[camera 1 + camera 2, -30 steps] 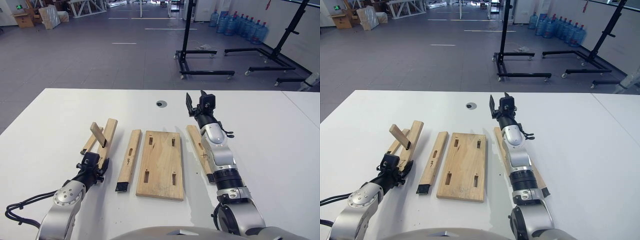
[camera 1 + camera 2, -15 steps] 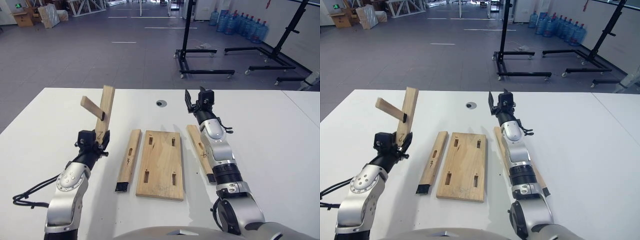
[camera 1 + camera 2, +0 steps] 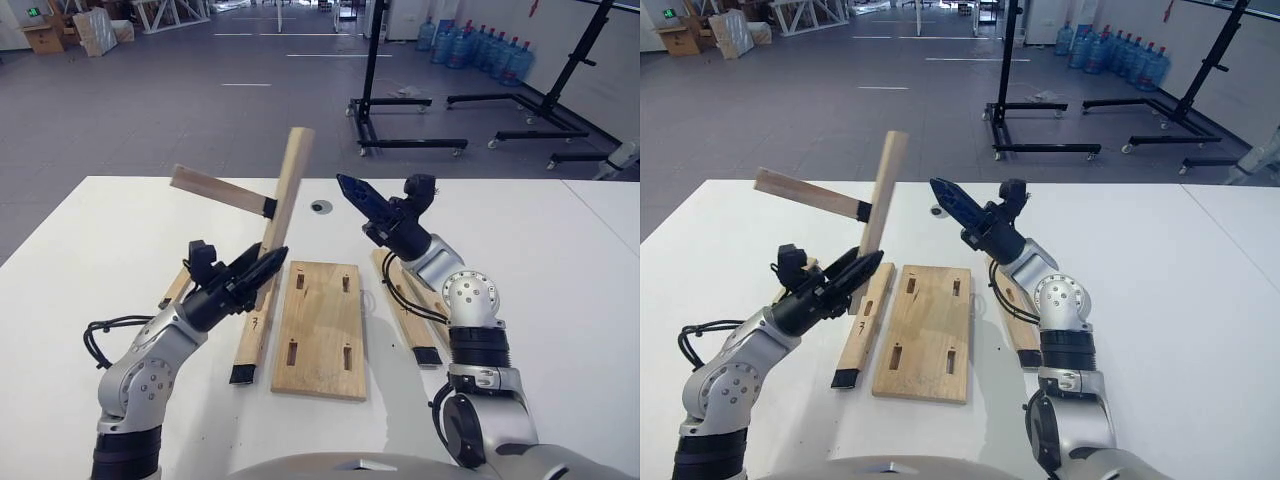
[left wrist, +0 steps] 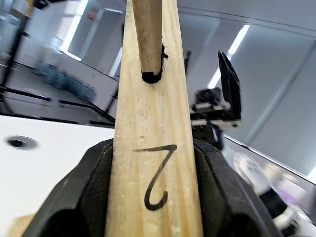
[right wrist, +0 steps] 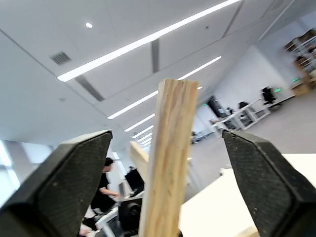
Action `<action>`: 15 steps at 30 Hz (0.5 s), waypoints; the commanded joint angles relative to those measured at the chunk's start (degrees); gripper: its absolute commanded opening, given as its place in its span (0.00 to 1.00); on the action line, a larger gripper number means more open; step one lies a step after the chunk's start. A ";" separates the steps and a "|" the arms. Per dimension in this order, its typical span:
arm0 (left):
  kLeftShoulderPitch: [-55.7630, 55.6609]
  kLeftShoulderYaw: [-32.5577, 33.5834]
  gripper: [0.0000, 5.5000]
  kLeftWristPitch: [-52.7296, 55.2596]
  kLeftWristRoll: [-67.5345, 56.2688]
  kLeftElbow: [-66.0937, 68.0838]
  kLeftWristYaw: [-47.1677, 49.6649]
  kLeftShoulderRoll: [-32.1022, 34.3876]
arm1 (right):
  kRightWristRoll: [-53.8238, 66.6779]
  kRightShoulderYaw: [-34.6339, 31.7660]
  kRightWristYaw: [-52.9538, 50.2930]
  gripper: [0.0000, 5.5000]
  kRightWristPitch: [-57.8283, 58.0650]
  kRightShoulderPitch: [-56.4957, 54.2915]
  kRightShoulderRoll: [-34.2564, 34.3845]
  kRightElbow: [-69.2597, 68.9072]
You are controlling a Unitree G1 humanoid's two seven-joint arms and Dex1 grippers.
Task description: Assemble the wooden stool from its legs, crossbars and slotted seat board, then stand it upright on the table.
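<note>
My left gripper (image 3: pixel 268 265) is shut on the lower end of a wooden leg (image 3: pixel 285 190) marked "2" (image 4: pixel 155 148) and holds it up over the table, leaning right. A crossbar (image 3: pixel 215 190) is stuck in the leg's upper slot and juts out to the left. My right gripper (image 3: pixel 350 188) hovers open just right of that leg, pointing at it; the right wrist view shows the leg (image 5: pixel 170 158) farther off between its two fingers (image 5: pixel 64 187). The slotted seat board (image 3: pixel 320 325) lies flat mid-table. A second leg (image 3: pixel 258 320) lies left of it, a third (image 3: pixel 405 300) right of it under my right arm.
Another short wooden piece (image 3: pixel 178 288) lies on the table behind my left arm. A small round hole (image 3: pixel 322 207) sits in the white table (image 3: pixel 540 300) behind the board. Black wheeled racks (image 3: pixel 410 145) stand on the floor beyond the far edge.
My left gripper lifted the leg with its crossbar off the table and swung it upright toward the middle. My right gripper turned from pointing away to pointing left at the leg.
</note>
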 commanded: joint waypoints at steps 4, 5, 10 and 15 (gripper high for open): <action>-1.39 -3.77 0.37 3.02 -2.09 -0.02 -3.59 2.10 | 4.40 -0.27 -1.48 0.82 4.63 -0.54 2.43 -0.11; -1.36 -4.48 0.37 3.21 -2.05 -0.14 -4.29 2.40 | 3.98 0.00 -1.39 0.82 4.62 -0.55 2.47 -0.04; -0.66 -4.93 0.37 5.51 -6.48 -1.61 -6.19 2.81 | 2.78 1.34 0.53 0.82 4.32 -0.61 2.46 0.08; 0.05 -3.25 0.37 6.40 -10.93 -1.99 -7.02 3.30 | 3.90 0.87 3.80 0.71 4.40 0.34 1.90 -0.67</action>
